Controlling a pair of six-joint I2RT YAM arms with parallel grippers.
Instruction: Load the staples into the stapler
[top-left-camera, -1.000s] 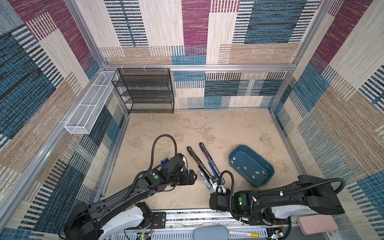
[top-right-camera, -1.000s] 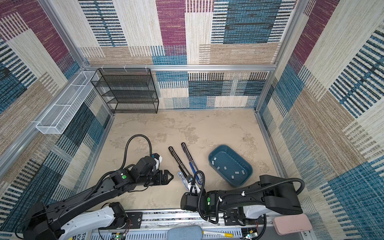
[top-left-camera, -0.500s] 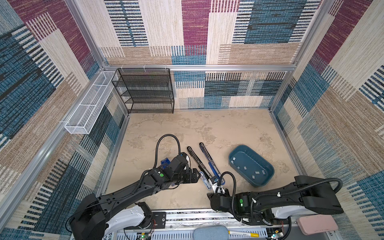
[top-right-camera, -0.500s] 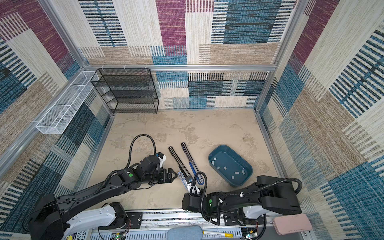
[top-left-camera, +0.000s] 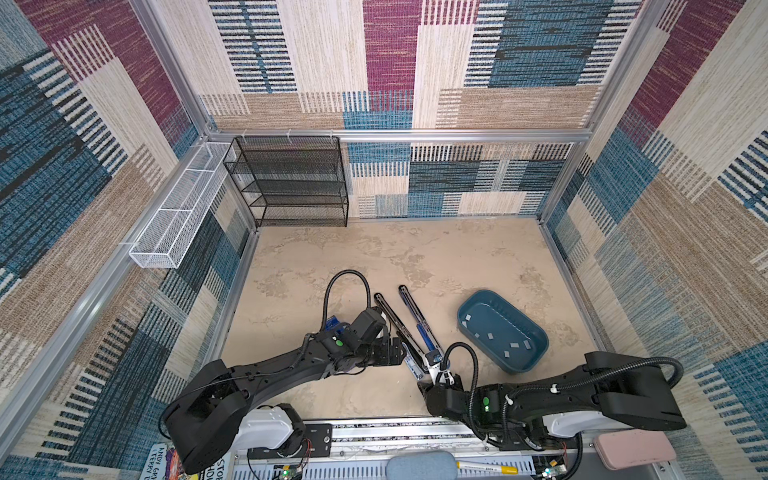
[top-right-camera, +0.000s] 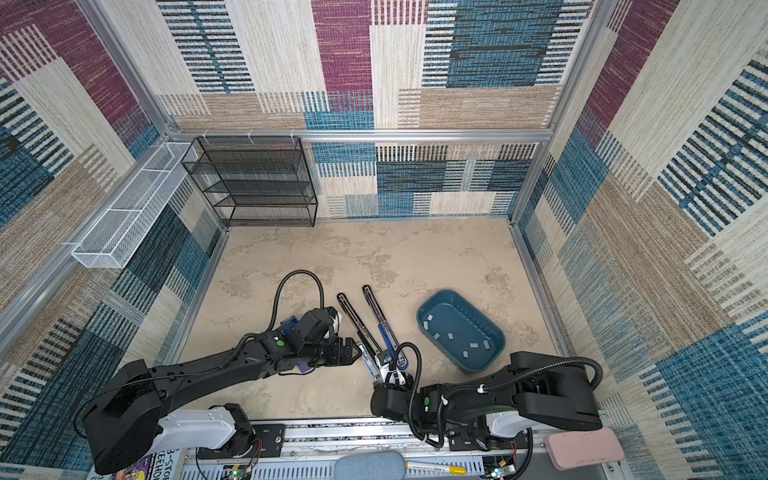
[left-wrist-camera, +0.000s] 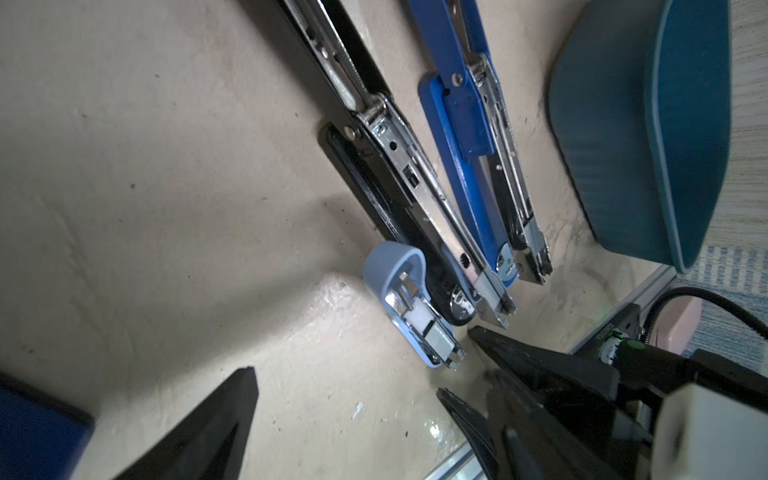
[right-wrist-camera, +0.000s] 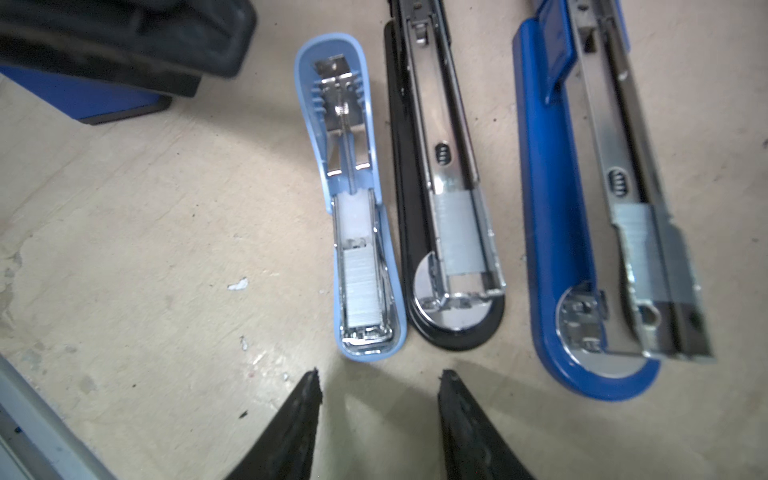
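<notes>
Both top views: three staplers lie opened, side by side, mid front edge of the worktop (top-left-camera: 374, 257): one light-blue stapler (top-left-camera: 411, 363), one black stapler (top-left-camera: 392, 320), one blue stapler (top-left-camera: 417, 324). One teal tray (top-left-camera: 498, 320) toward the front-right corner holds at least six loose staples (top-left-camera: 514, 344). Left gripper (top-left-camera: 399, 352) spread wide, empty, just beside the black stapler. Right gripper (top-left-camera: 440, 370) sits at the staplers' front ends. Left wrist: same three staplers, tray wall beside the blue one. Right wrist: one loaded strip (right-wrist-camera: 365, 286) in each of three magazines; right jaws parted, gripping nothing.
</notes>
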